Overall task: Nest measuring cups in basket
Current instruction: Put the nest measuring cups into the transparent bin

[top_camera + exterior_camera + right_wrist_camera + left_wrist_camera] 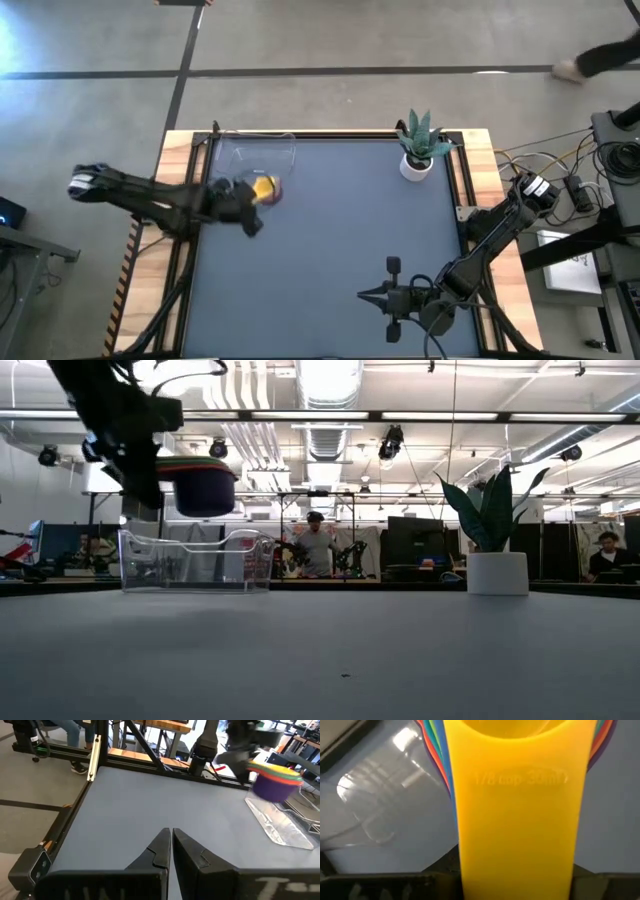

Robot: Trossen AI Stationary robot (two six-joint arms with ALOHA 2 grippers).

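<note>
stack: the nested plastic measuring cups (265, 189), yellow one on top with its flat handle, purple at the bottom, are all one bundle already. It hangs in the air at about 10 o'clock on the table, just short of the basket's front wall.

left claw: the left gripper (240, 200) is narrowed onto the stack's handles, holding the whole lot. In the left wrist view the yellow handle (517, 820) runs straight back between the fingers, so the hold looks square to me.

basket: the clear rectangular plastic bin with rounded corners (262, 152) sits at roughly 11 o'clock near the far edge, nothing visible inside.

how I'd do it: the low view shows the purple bowl (204, 490) riding above the rim, so my guess is carry it a bit further toward 12 o'clock, centre it over the bin, then lower and only let go once it's sitting on the floor of the bin. Keep it level or the cups may slide apart.

edges: the near rim is the one to clear. The table frame runs close behind the bin.

open room: loads. The dark tabletop (340, 230) is bare in the middle, and the white pot with the spiky green plant (418, 160) is well apart at 1 o'clock.

right claw: the right gripper (385, 297) is parked at 5 o'clock, fingers pressed together, holding nothing, well clear.
</note>
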